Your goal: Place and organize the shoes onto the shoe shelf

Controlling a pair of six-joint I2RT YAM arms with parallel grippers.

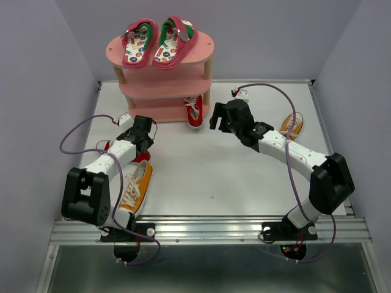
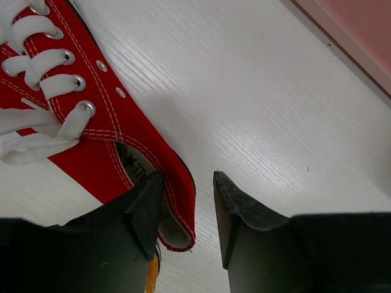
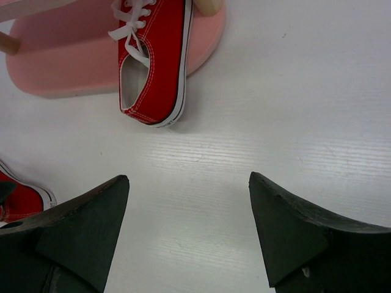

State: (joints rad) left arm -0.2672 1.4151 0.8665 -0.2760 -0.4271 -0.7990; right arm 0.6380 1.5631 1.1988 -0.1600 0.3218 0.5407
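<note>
The pink shoe shelf (image 1: 206, 47) stands at the back, with the pink flip-flops (image 1: 157, 43) side by side on its top board. One red sneaker (image 1: 194, 112) (image 3: 156, 61) lies toe-in on the right end of the bottom board (image 3: 67, 58), its heel over the edge. The other red sneaker (image 2: 91, 104) is on the table under my left gripper (image 1: 144, 130) (image 2: 186, 177). That gripper is open: one finger is inside the shoe's opening and the heel wall sits between the jaws, clear of the other finger. My right gripper (image 1: 219, 116) (image 3: 188, 178) is wide open above bare table.
One orange sneaker (image 1: 138, 186) lies beside the left arm near the front. The other orange sneaker (image 1: 292, 126) is at the right, partly behind the right arm. A wooden post (image 3: 206, 6) stands beside the shelved red sneaker. Cables loop over both arms.
</note>
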